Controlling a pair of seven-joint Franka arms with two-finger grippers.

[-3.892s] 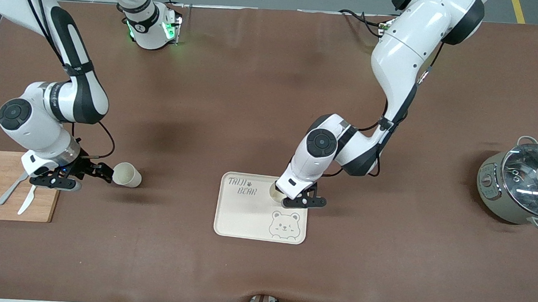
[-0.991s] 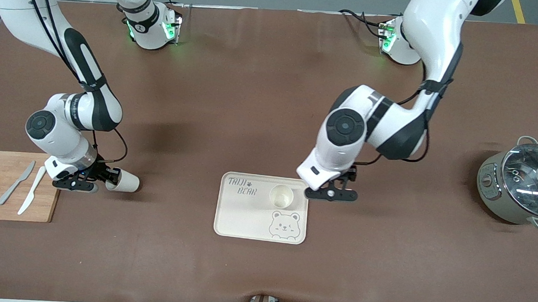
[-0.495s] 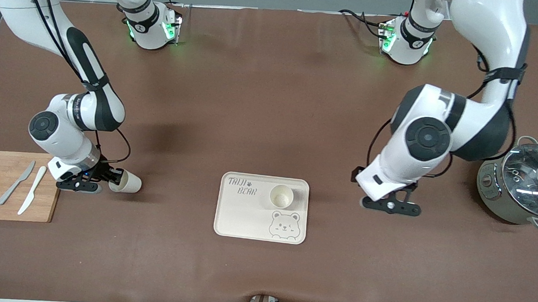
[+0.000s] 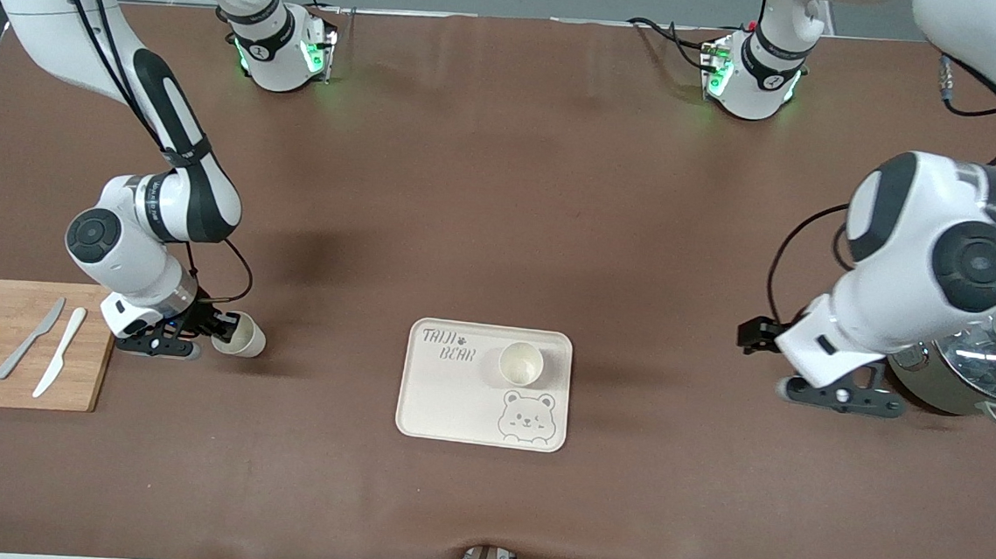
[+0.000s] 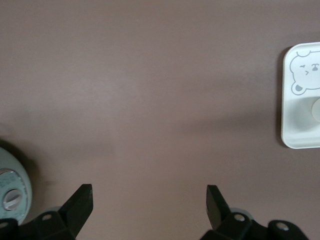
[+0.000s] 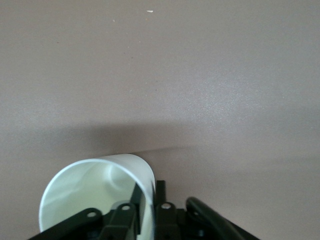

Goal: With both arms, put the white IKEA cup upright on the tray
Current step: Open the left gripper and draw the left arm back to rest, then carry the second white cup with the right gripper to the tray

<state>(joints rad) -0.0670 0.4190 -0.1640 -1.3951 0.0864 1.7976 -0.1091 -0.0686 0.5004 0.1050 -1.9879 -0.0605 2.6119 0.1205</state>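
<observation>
A flat cream tray point(image 4: 454, 399) with rounded corners lies around the middle of the bench, a smooth white cup point(image 4: 521, 364) standing upright on it. The right gripper point(image 4: 212, 334) is pinched on the rim of a tipped cup point(image 4: 241, 337) beside a wooden board point(image 4: 17, 386). The left gripper point(image 4: 840, 398) hangs with fingers spread wide, empty, beside a round pot point(image 4: 983, 366).

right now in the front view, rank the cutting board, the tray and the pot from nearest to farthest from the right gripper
From the right gripper, closed on the rim of a tipped cup:
1. Cutting board, right beside it at the right arm's end of the table.
2. Tray, mid-table, with an upright cup on it.
3. Pot, at the left arm's end, by the open left gripper.
</observation>
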